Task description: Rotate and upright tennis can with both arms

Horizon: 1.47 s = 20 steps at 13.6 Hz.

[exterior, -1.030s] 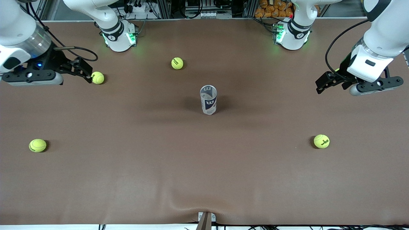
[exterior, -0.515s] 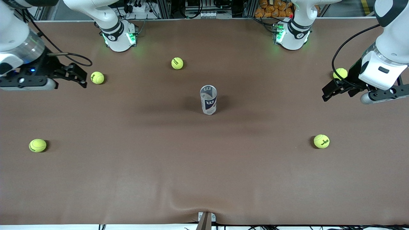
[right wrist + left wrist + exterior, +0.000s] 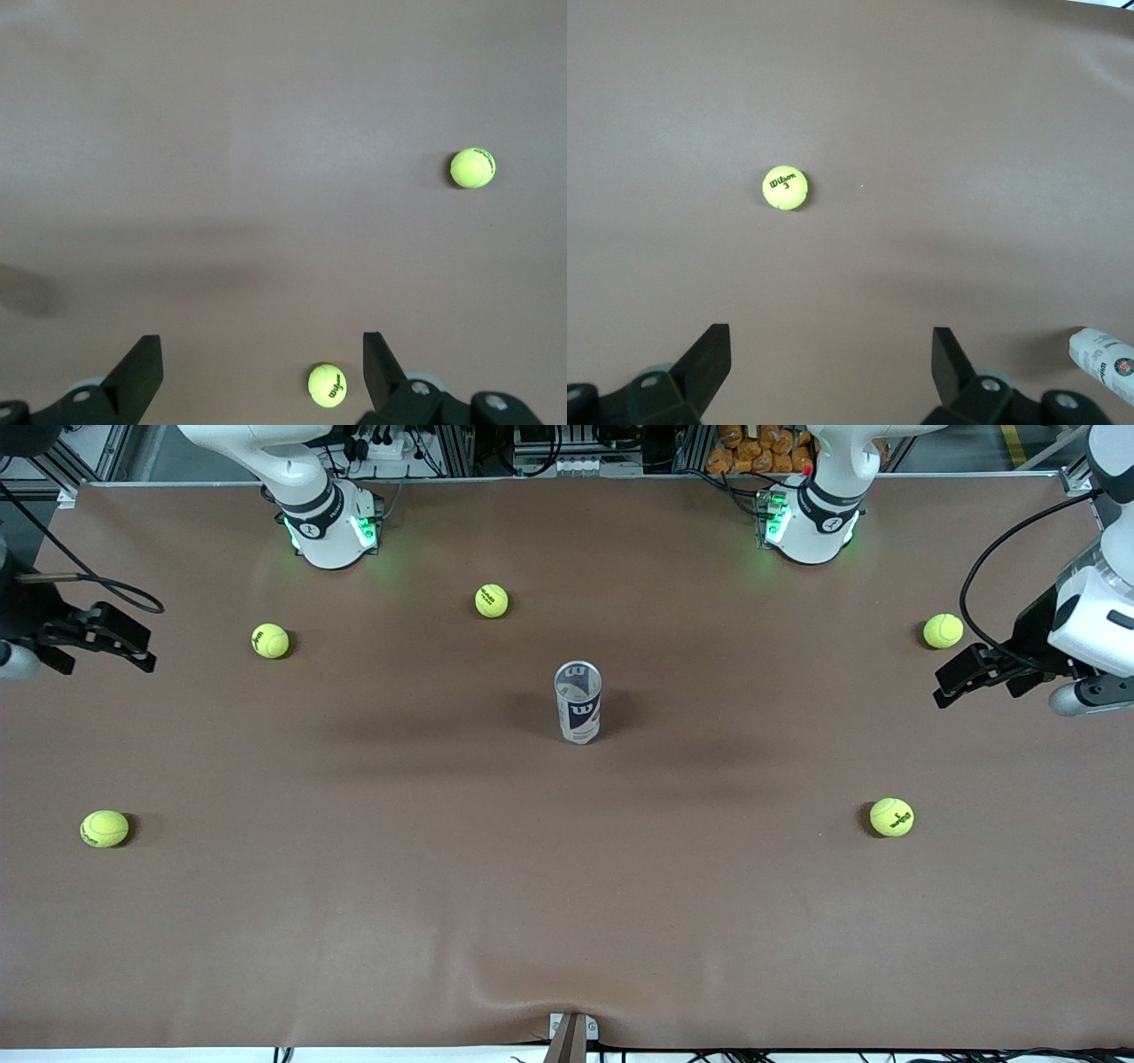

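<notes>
Tennis can stands upright at the middle of the counter, open rim up and the "W" label facing the front camera; nothing touches it, and it shows no lean that I can make out — so by my reading the uprighting itself looks done and what remains is clearing away cleanly.

Left gripper hangs over the counter at the left arm's end, jaws spread wide and holding nothing; in its wrist view the fingers frame bare counter, with one tennis ball ahead of them and the can's base only at the picture's edge. Right gripper hangs over the right arm's end, jaws likewise wide and empty; its wrist view shows two balls and no can.

Doing this step well, I judge, means keeping both arms high and well apart from the can; a tall, slim, empty tube will topple at a light knock, or even from a tug on the soft counter cover. Jaws are best left open; no closing near the can. Trailing cable on the left arm wants watching — it should not swing inward. Loose balls lie well apart from the can and need no attention.
</notes>
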Tool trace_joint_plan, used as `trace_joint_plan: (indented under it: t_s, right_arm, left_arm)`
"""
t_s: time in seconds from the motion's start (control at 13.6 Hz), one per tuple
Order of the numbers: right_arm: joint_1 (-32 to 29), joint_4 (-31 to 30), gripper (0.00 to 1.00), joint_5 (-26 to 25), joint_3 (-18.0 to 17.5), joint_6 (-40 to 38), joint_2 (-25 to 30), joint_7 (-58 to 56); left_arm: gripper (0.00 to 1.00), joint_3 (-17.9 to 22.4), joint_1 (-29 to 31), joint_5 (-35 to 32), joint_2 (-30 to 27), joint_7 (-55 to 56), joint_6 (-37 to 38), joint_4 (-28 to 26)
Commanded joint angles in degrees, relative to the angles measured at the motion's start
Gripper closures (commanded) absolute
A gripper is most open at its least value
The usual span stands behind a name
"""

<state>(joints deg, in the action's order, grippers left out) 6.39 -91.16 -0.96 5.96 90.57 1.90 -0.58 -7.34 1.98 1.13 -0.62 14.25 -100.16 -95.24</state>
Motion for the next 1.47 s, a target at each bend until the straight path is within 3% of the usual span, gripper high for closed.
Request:
trace_joint_plan:
  t_s: [0.0, 0.81, 1.4]
  right_arm:
    - [-1.3, -0.9, 0.0, 0.1, -0.7, -1.6, 2.1, -0.4]
    - [-3.4, -1.7, 0.0, 0.1, -0.8, -1.4, 3.1, -0.4]
    - [-1.4, -2.6, 0.0, 0.4, -1.2, -3.6, 7.7, -0.4]
  left_arm:
    - [0.0, 2.2, -2.4, 0.2, -0.8, -0.6, 1.7, 0.8]
    - [0.0, 5.0, -1.0, 0.3, -1.5, -6.6, 1.9, 1.5]
    - [0.0, 5.8, -1.5, 0.2, -2.2, -7.8, 4.4, 1.5]
